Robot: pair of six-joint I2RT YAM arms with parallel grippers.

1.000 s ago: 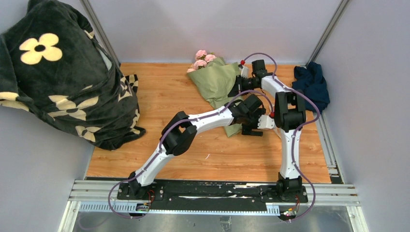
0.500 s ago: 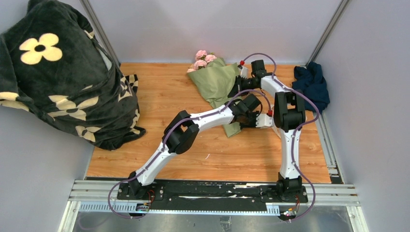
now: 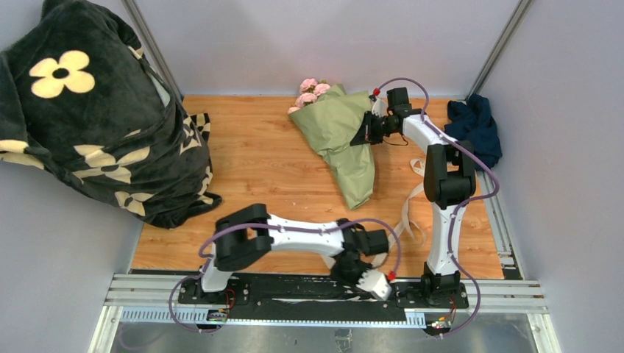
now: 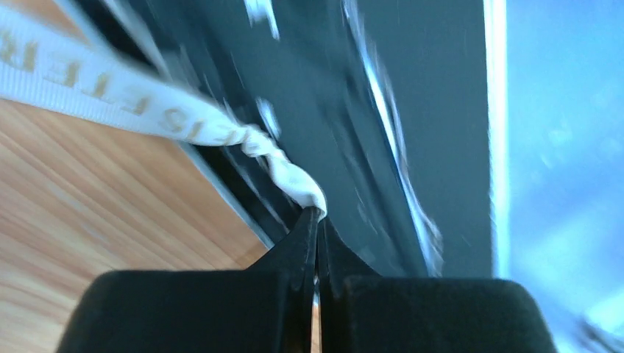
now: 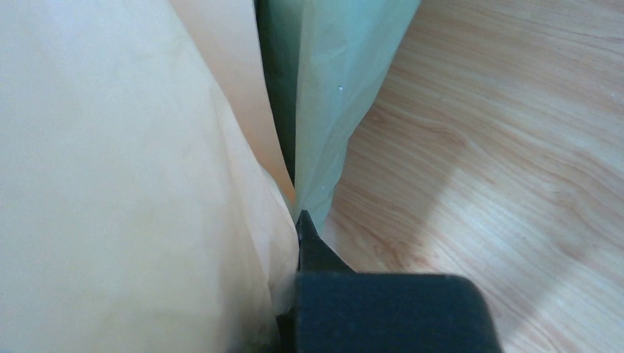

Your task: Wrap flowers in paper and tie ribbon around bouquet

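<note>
From above, one crinkled olive cone, the bouquet [image 3: 346, 147], lies far back on the wooden table [image 3: 243, 154], its pink flowers [image 3: 309, 92] too small to count. One floppy cream ribbon [image 3: 407, 213] trails nearer. At the left wrist, the left gripper [image 4: 318, 215] pinches that woven, lettered ribbon against a blurred background. At the right wrist, the right gripper [image 5: 300, 220] clamps the paper [image 5: 324, 95] edge, with one finger hidden.

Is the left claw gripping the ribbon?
Yes, the left claw is shut, with the twisted end of the ribbon pinched between its tips.
</note>
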